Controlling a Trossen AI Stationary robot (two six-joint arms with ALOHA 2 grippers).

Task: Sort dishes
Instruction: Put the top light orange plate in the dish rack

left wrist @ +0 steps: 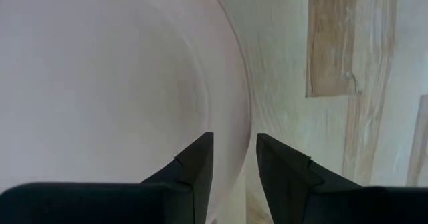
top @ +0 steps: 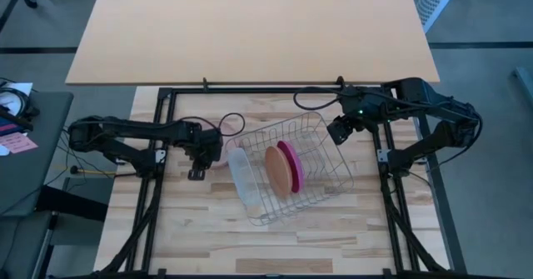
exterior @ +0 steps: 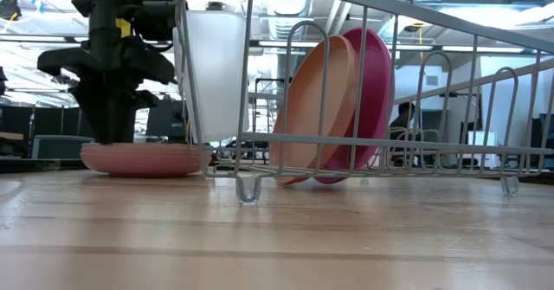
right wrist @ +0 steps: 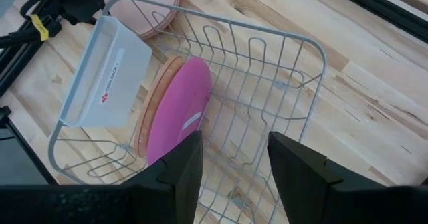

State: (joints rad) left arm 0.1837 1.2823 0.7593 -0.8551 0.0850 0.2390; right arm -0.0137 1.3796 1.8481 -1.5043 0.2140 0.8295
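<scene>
The left gripper (left wrist: 234,177) is down at the edge of a pale pink plate (left wrist: 100,83), its two dark fingers (left wrist: 194,167) parted with the plate's rim passing between them, not visibly clamped on it. In the low view that plate (exterior: 143,158) lies flat on the desk (exterior: 277,238) just beside the silver wire rack (exterior: 363,151), with the left arm standing over it. Inside the rack, an orange-tan plate (top: 278,169) and a magenta pink plate (top: 291,163) stand on edge side by side, touching, next to a translucent white tray (top: 242,178) that sits at the rack's end nearest the left arm. The right gripper (right wrist: 231,164) hovers above the far corner of the rack (right wrist: 267,70), its fingers spread apart and holding nothing, looking down on the two upright plates.
</scene>
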